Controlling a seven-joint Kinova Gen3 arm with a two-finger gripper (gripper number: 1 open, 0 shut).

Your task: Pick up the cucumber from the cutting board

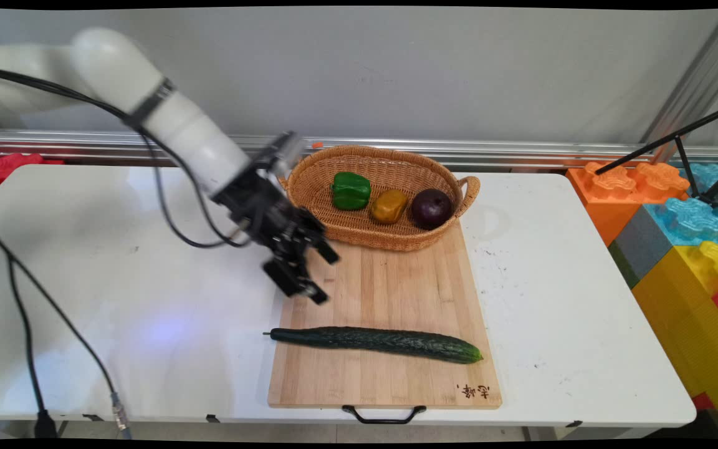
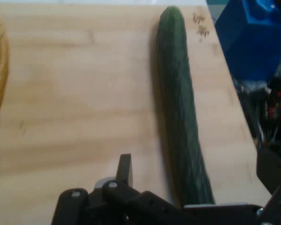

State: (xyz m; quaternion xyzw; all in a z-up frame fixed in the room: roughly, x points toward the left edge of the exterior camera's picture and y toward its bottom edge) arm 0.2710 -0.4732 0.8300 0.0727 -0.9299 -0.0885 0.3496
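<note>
Main view shows the end effector [image 1: 316, 269] left of centre in the frame, hanging over the upper left corner of the board [image 1: 390, 312] with its two fingers spread apart and nothing between them. It is tilted, its fingers pointing down and toward the right of the frame. The cucumber [image 1: 376, 342] lies below it in the picture, on the lower part of the board, well apart from the fingers and not touched. Its long axis runs almost straight across the frame from left to right, the stem end at the left just past the board's left edge, the blunt end toward the lower right near the burnt mark on the wood. So the nearest part of it to the end effector is the stem half. Just to the upper right of the end effector sits the basket [image 1: 371, 243], resting partly on the board's top edge, with a green pepper [image 1: 351, 190], a yellow pepper [image 1: 388, 206] and a dark purple fruit [image 1: 431, 208] in it, in a row. In the hand view the cucumber [image 2: 180, 108] runs up the frame right of centre, on bare wood [image 2: 75, 103]. Board and basket stand on the white bench [image 1: 558, 299].
</note>
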